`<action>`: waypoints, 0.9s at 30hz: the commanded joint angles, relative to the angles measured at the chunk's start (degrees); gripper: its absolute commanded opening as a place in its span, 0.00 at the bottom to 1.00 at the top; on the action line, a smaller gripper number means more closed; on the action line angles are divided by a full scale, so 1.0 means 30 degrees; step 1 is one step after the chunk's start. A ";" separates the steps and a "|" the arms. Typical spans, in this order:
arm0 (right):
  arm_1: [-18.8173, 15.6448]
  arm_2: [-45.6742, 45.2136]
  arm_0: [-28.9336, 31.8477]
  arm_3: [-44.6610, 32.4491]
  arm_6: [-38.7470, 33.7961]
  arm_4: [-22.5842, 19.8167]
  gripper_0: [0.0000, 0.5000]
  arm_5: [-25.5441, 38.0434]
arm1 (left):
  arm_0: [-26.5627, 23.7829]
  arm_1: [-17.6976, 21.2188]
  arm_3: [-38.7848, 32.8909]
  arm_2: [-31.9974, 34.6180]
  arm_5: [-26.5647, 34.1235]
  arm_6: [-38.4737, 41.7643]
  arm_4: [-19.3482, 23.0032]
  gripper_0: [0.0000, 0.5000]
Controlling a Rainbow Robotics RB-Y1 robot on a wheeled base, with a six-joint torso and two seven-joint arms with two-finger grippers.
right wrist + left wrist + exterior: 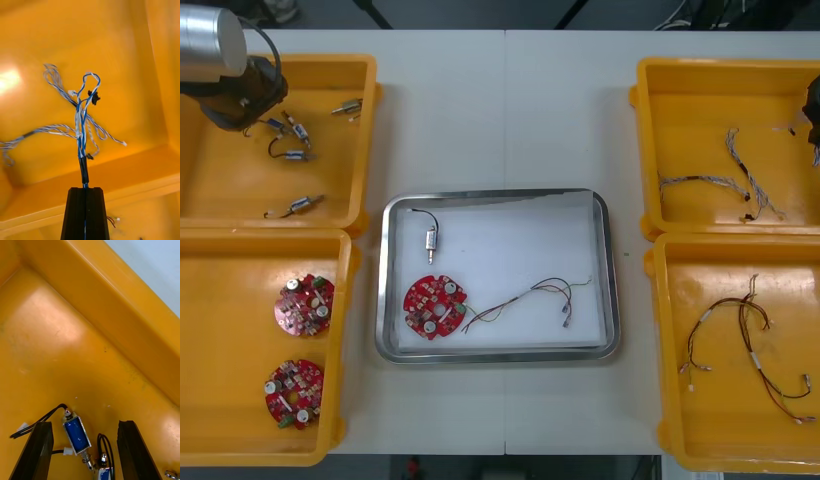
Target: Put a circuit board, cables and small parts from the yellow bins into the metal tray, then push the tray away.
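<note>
Right claw [85, 189] is clamped on one blue-white cable [80, 131] over the far right bin [142, 56], with the cable running straight out from the tips. Left claw [84, 423] is spread apart over the far left bin [112, 315]. The tray [383, 300] holds one board [435, 306].

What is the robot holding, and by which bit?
The right gripper pinches a twisted blue and white cable by its black-sleeved end. The left gripper, open above a small metal part, holds nothing.

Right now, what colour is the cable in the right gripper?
Blue and white, twisted; the cable shows best in the right wrist view.
</note>
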 commanded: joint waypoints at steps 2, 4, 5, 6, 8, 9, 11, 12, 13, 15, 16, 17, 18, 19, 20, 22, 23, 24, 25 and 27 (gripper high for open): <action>-0.1376 0.0457 0.0038 -0.2721 0.1253 -0.1908 0.00 0.0064 | -0.0048 -0.0287 -0.0232 -0.0405 -0.1232 -0.0853 -0.0240 1.00; -0.1611 0.0837 0.0067 -0.3541 0.1429 -0.2757 0.00 0.0064 | 0.0069 -0.0345 -0.0232 -0.0639 -0.1320 -0.0824 -0.0240 1.00; -0.1816 0.1248 0.0214 -0.4186 0.1575 -0.3402 0.00 0.0064 | 0.0098 -0.0345 -0.0232 -0.0698 -0.1349 -0.0795 -0.0269 1.00; -0.1904 0.1453 0.0272 -0.4479 0.1634 -0.3666 0.00 0.0064 | 0.0128 -0.0345 -0.0203 -0.0727 -0.1320 -0.0795 -0.0269 1.00; -0.2138 0.2068 0.0741 -0.6061 0.1839 -0.4896 0.00 0.0064 | 0.0128 -0.0374 -0.0115 -0.0727 -0.1320 -0.0853 -0.0298 1.00; -0.2255 0.2390 0.1092 -0.7057 0.1898 -0.5570 0.00 0.0064 | 0.0157 -0.0374 -0.0057 -0.0756 -0.1349 -0.0853 -0.0269 1.00; -0.2314 0.2830 0.1678 -0.8522 0.1985 -0.6419 0.00 0.0064 | 0.0216 -0.0374 0.0031 -0.0756 -0.1320 -0.0883 -0.0298 1.00; -0.2314 0.3035 0.2059 -0.9489 0.2015 -0.6976 0.00 0.0064 | 0.0333 -0.0404 0.0031 -0.0727 -0.1378 -0.0883 -0.0298 1.00; -0.2314 0.3123 0.2323 -1.0192 0.2044 -0.7386 0.00 0.0064 | 0.0421 -0.0374 0.0031 -0.0756 -0.1496 -0.0883 -0.0298 1.00; -0.2226 0.3357 0.2733 -1.1686 0.2161 -0.8470 0.00 0.0064 | 0.0714 -0.0374 0.0031 -0.0756 -0.1818 -0.0883 -0.0211 1.00; -0.2197 0.3474 0.2792 -1.2037 0.2220 -0.8793 0.00 0.0064 | 0.0831 -0.0374 0.0061 -0.0756 -0.1906 -0.0883 -0.0181 1.00; -0.2226 0.3855 0.2850 -1.2799 0.2308 -0.9466 0.00 0.0064 | 0.0977 -0.0404 0.0031 -0.0786 -0.1994 -0.0912 -0.0152 1.00; -0.2226 0.4089 0.2850 -1.3209 0.2396 -0.9818 0.00 0.0064 | 0.1095 -0.0374 0.0031 -0.0844 -0.2023 -0.0912 -0.0123 1.00; -0.2226 0.4587 0.2850 -1.4000 0.2513 -1.0228 0.00 0.0064 | 0.1182 -0.0374 0.0031 -0.0991 -0.2023 -0.0883 -0.0035 1.00; -0.2255 0.4822 0.2850 -1.4411 0.2601 -1.0433 0.00 0.0064 | 0.1270 -0.0404 0.0031 -0.1049 -0.2052 -0.0883 -0.0035 1.00; -0.2343 0.5877 0.2850 -1.5934 0.3392 -1.0755 0.00 0.0064 | 0.1446 -0.0404 0.0031 -0.1254 -0.2081 -0.0824 0.0112 1.00; -0.2343 0.6111 0.2850 -1.6198 0.3685 -1.0755 0.00 0.0064 | 0.1505 -0.0433 0.0031 -0.1254 -0.2111 -0.0824 0.0112 1.00; -0.2343 0.6609 0.2850 -1.6725 0.4241 -1.0726 0.00 0.0064 | 0.1563 -0.0462 0.0031 -0.1254 -0.2111 -0.0853 0.0170 1.00; -0.2285 0.6990 0.2850 -1.7018 0.4622 -1.0726 0.00 0.0064 | 0.1622 -0.0462 0.0031 -0.1254 -0.2111 -0.0824 0.0229 1.00; -0.2079 0.8015 0.2850 -1.7575 0.5560 -1.0697 0.00 0.0064 | 0.1710 -0.0550 0.0061 -0.1254 -0.2111 -0.0853 0.0287 1.00</action>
